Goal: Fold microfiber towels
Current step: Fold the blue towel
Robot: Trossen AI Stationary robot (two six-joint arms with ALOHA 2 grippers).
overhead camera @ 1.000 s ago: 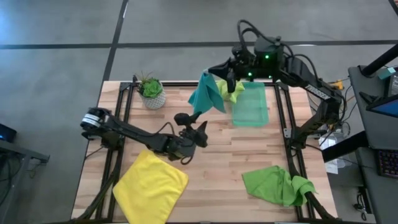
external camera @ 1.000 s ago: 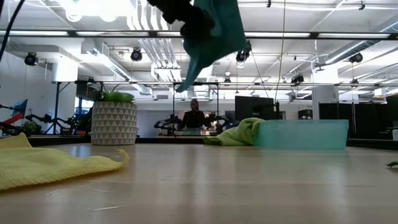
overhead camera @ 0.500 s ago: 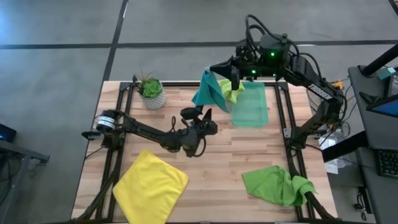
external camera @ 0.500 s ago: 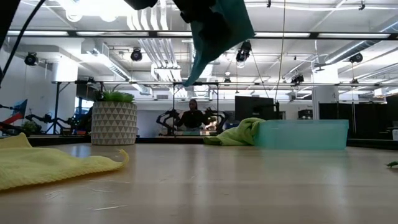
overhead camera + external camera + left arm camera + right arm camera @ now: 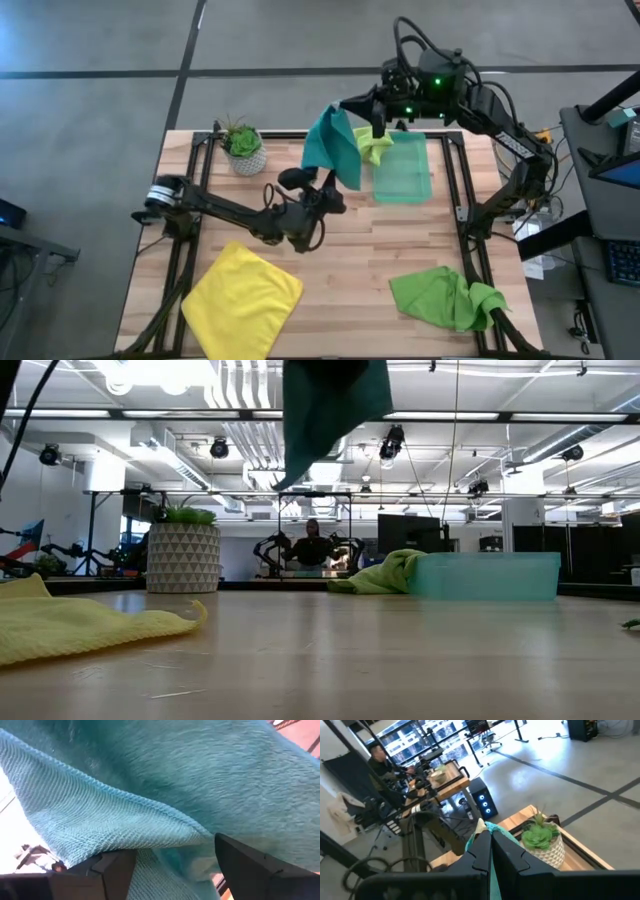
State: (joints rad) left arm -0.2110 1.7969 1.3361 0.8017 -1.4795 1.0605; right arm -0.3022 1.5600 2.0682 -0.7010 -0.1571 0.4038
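Observation:
A teal towel (image 5: 332, 145) hangs high over the table's far middle from my right gripper (image 5: 352, 104), which is shut on it; in the low view the towel (image 5: 330, 400) hangs well clear of the tabletop. My left gripper (image 5: 318, 188) is open just under it, its fingers on either side of the towel's hanging lower hem (image 5: 150, 807). A yellow towel (image 5: 243, 298) lies flat at the front left. One lime towel (image 5: 445, 297) lies crumpled at the front right. Another lime towel (image 5: 372, 145) is draped over the far left rim of the green bin (image 5: 403, 170). My right gripper pinches the teal towel's top corner (image 5: 481, 826) between its two shut fingers, coming level from the table's right side. The towel hangs below the fingers, slack and lifted clear of the table. My left gripper stands around the lower hem; whether it touches the cloth I cannot tell.
A potted plant (image 5: 243, 148) in a white patterned pot stands at the far left. The translucent green bin stands at the far right. Bare wood lies in the middle of the table (image 5: 380, 250). A person (image 5: 312, 545) sits in the room beyond the table.
My left gripper has gone from the table's middle toward the far edge and up to the teal towel's lower end, staying open. My right gripper has drawn a little toward the far edge. The towel's lower part has swung toward the table's left and spread wider.

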